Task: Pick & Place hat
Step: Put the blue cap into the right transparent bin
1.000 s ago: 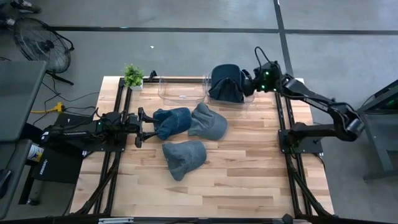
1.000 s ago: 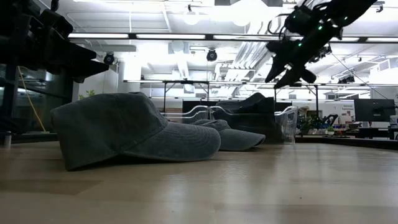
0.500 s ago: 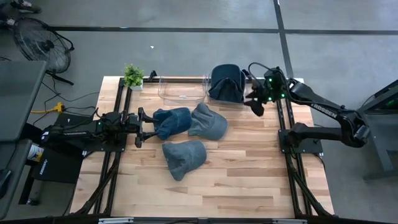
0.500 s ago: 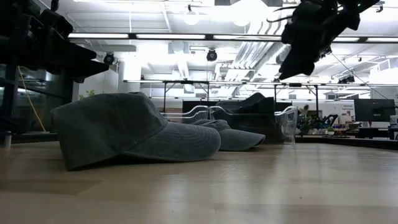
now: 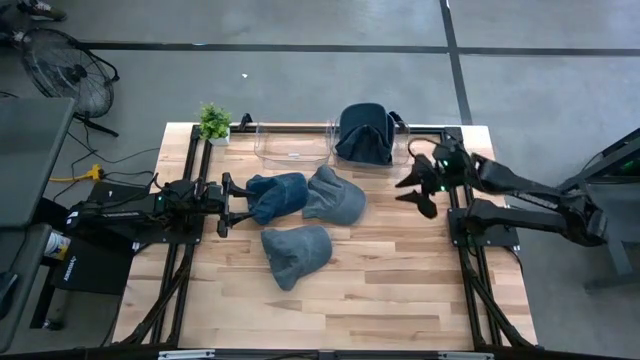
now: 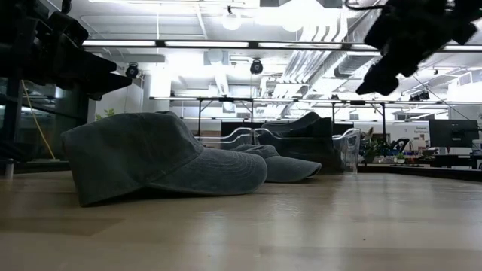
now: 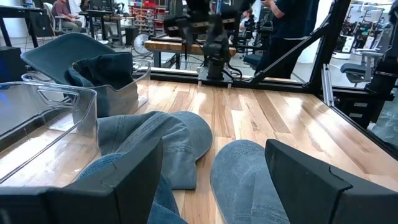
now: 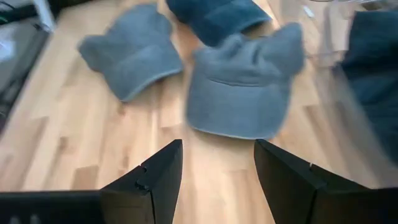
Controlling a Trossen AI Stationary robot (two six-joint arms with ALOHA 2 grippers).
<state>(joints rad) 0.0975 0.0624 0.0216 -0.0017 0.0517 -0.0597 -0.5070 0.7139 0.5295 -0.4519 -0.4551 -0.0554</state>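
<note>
Three blue and grey-blue hats lie loose on the wooden surface point(image 5: 380, 290), clustered just in front of the empty clear bin point(image 5: 291, 145): a left hat point(image 5: 277, 195), a middle hat point(image 5: 334, 196) and a front hat point(image 5: 296, 253). A fourth hat point(image 5: 364, 134) sits in the neighbouring bin. The left end effector point(image 5: 232, 204) has its fingers spread at the left hat. The right end effector point(image 5: 419, 186) hangs with fingers parted, empty, beside the fourth hat's bin.
</note>
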